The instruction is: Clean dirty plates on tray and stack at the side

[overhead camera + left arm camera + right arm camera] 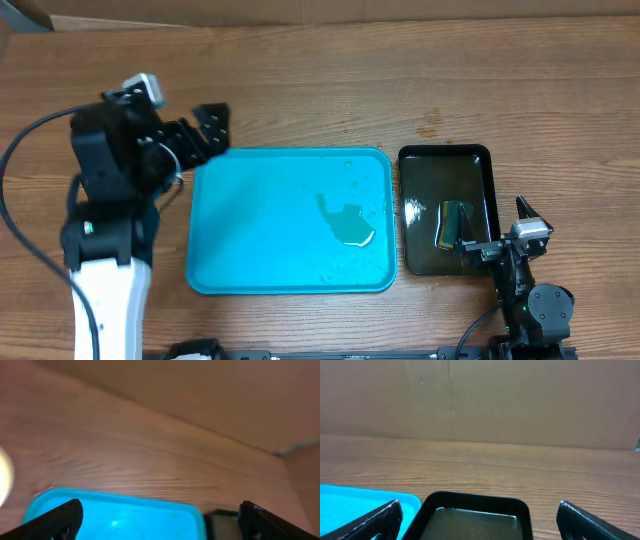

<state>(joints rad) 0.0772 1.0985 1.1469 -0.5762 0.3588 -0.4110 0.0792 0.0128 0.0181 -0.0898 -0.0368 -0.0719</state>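
Note:
The turquoise tray (240, 250) lies mid-table and holds no plates, only a darker wet patch (347, 226) right of its centre. One plate shows, only in the left wrist view. My left gripper (205, 135) is open and empty, raised over the table just beyond the tray's far left corner. In the left wrist view its fingers (160, 510) are spread wide above the tray's far edge (125, 497). My right gripper (495, 238) is open and empty at the near right. In the right wrist view its fingers (479, 510) frame a black tray.
A narrower black tray (480, 155) with dark liquid stands right of the turquoise one and also shows in the right wrist view (470, 497). A small dark sponge-like block (455, 222) lies in it. A blurred pale plate (3, 476) sits at the left wrist view's left edge.

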